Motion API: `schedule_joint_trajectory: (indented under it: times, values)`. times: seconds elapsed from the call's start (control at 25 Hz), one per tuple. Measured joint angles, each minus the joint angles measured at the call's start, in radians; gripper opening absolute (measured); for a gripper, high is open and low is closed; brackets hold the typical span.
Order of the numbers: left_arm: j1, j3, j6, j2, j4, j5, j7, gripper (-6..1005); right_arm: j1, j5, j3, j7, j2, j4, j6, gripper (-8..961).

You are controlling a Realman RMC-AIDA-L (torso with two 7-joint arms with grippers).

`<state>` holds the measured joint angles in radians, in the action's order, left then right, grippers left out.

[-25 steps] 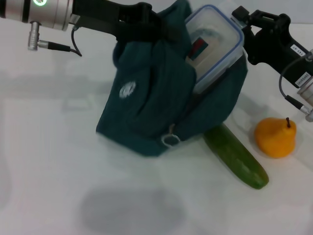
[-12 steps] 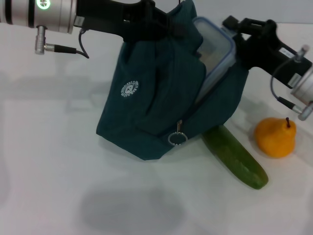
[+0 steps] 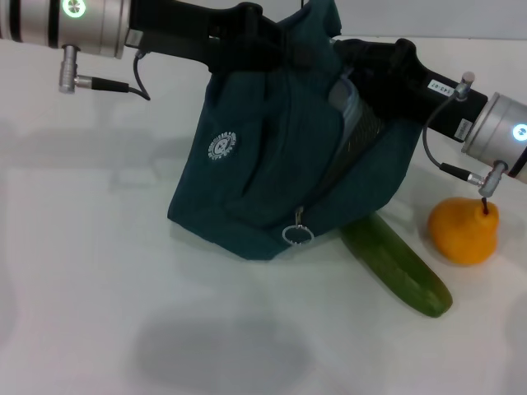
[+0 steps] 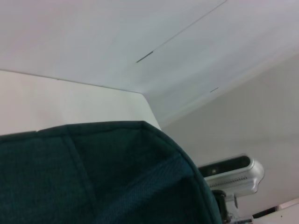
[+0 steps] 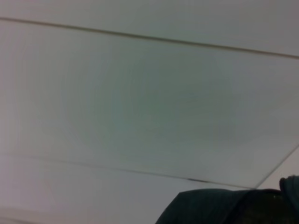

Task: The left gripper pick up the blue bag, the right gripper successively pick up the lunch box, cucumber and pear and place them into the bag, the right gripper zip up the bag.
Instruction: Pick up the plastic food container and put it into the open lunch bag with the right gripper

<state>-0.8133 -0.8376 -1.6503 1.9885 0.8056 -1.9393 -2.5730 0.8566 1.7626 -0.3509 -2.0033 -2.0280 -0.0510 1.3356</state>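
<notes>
The left end effector (image 3: 247, 33) is clamped on the dark blue fabric bag (image 3: 272, 164), holding it up. The right end effector (image 3: 362, 70) reaches into the opening, seating the clear plastic lunch box (image 3: 344, 99); whether its fingers are parted I cannot tell. Next it should let go and fetch the green cucumber (image 3: 397, 263) near the bench's right edge.

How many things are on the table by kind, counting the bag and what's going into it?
Blue bag: 1
Lunch box: 1, mostly inside the bag
Cucumber: 1
Pear: 1
Total: 4

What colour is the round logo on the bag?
White, on the dark teal-blue bag; the logo shows best in the head view.
</notes>
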Motion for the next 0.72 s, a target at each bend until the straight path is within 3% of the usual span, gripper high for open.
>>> schedule_joint_trajectory:
  times: [0.72]
  values:
    - [0.001,0.007,-0.028,-0.001,-0.008,0.007,0.002,81,0.057,-0.001,-0.246,-0.005,0.003,0.193,0.019,110]
